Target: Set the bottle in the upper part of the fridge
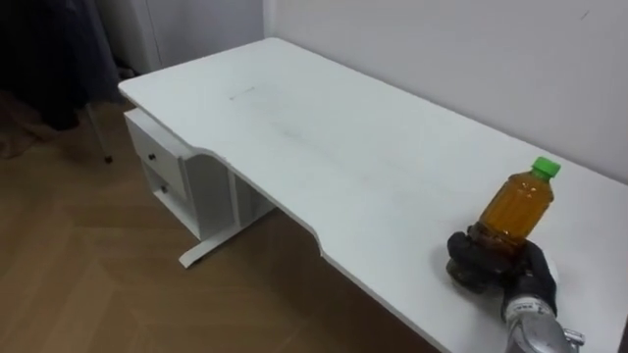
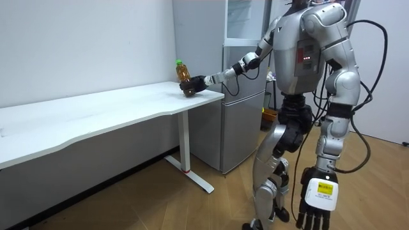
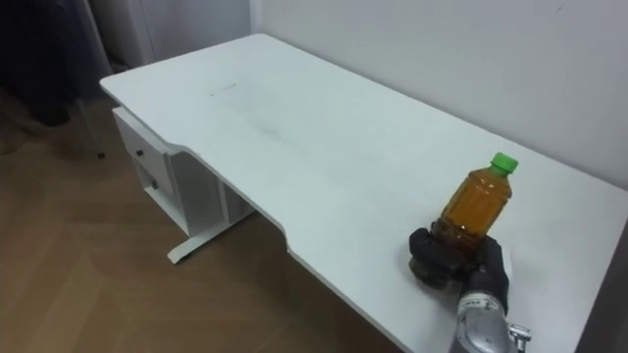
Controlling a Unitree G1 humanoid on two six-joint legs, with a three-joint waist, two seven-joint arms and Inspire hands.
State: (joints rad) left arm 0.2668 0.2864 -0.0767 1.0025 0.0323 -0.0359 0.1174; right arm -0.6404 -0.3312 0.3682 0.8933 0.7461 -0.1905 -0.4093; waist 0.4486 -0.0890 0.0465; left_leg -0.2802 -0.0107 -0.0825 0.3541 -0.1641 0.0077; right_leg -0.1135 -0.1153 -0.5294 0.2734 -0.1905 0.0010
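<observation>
A clear bottle [image 1: 518,206] of amber drink with a green cap stands upright on the white table [image 1: 324,137], near its right end. My right hand [image 1: 486,263] reaches in from the lower right, its dark fingers curled round the bottle's lower part. In the room view the bottle [image 2: 183,70] and that hand [image 2: 193,85] are at the table end beside the silver fridge [image 2: 246,121], whose upper compartment [image 2: 246,19] rises behind my outstretched arm. My left hand [image 2: 316,211] hangs at my side with straight fingers.
I stand in front of the fridge, at the table's end. A white drawer unit [image 1: 167,172] sits under the table's far left part. Something dark [image 1: 49,59] stands at the back left. Wooden floor [image 1: 118,294] lies before the table.
</observation>
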